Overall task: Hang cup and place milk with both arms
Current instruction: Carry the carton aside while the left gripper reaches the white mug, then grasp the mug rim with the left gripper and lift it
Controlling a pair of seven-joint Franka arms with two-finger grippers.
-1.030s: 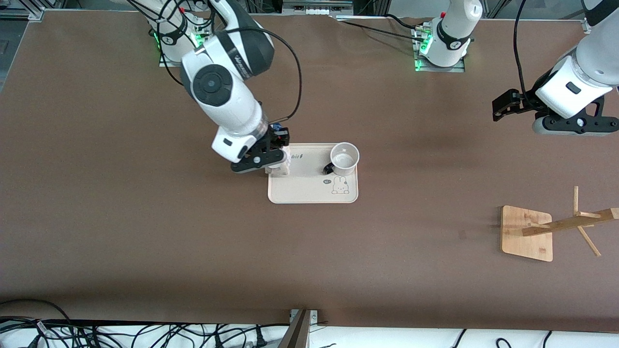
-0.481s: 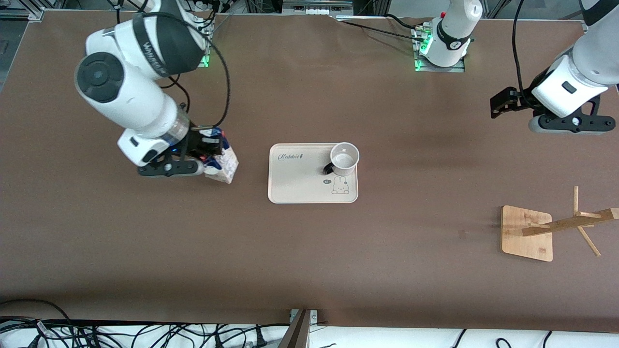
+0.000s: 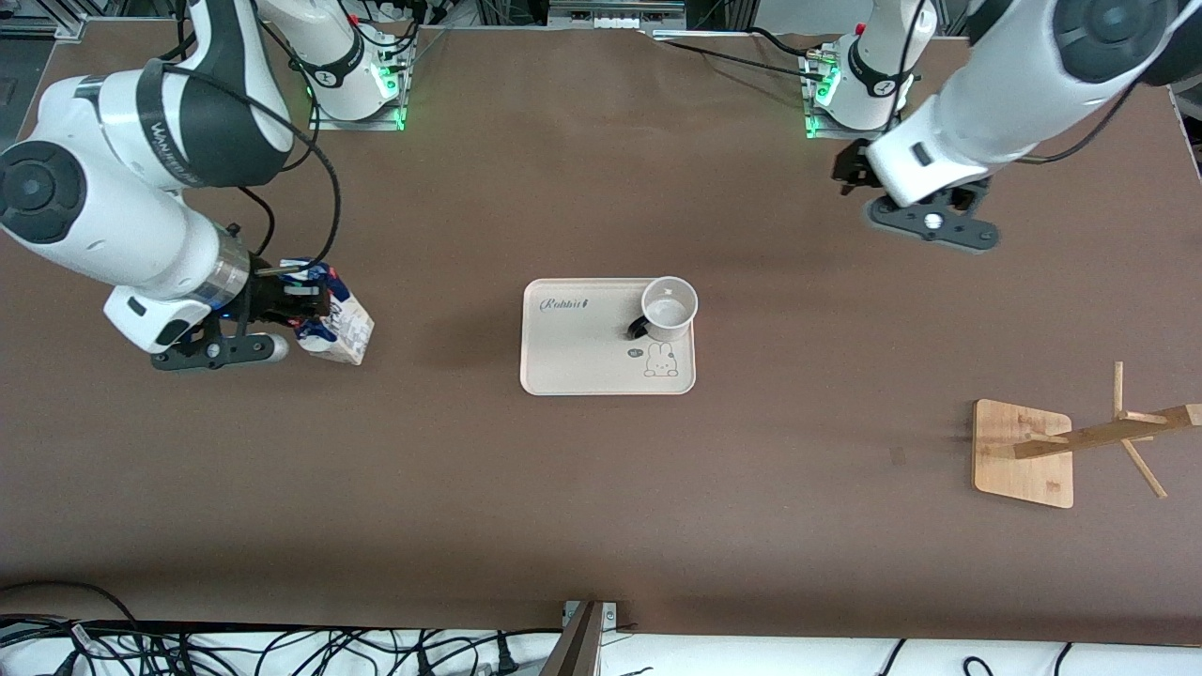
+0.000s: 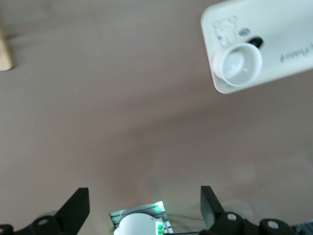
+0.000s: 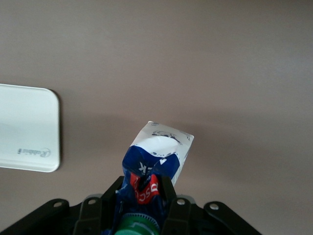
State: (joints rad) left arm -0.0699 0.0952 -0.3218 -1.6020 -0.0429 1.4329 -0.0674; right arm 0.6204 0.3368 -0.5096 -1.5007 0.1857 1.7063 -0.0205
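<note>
The white cup (image 3: 669, 308) stands upright on the cream tray (image 3: 582, 361), its black handle toward the tray's middle. It also shows in the left wrist view (image 4: 239, 63). My right gripper (image 3: 302, 305) is shut on the milk (image 3: 336, 326) at its dark blue top and holds it tilted over the bare table toward the right arm's end, off the tray. In the right wrist view the milk (image 5: 159, 156) sits between the fingers (image 5: 168, 193), green cap toward the camera. My left gripper (image 3: 850, 171) is open and empty over the table near its own base, with both fingers (image 4: 78, 210) wide apart.
A wooden cup rack (image 3: 1024, 453) with a leaning pole and pegs stands toward the left arm's end, nearer the front camera than the tray. The tray shows a rabbit drawing. Its corner shows in the right wrist view (image 5: 24, 127). Cables lie along the front edge.
My right gripper carried the milk off the tray and toward the right arm's end of the table. My left arm swung in from the table's end to near its own base.
</note>
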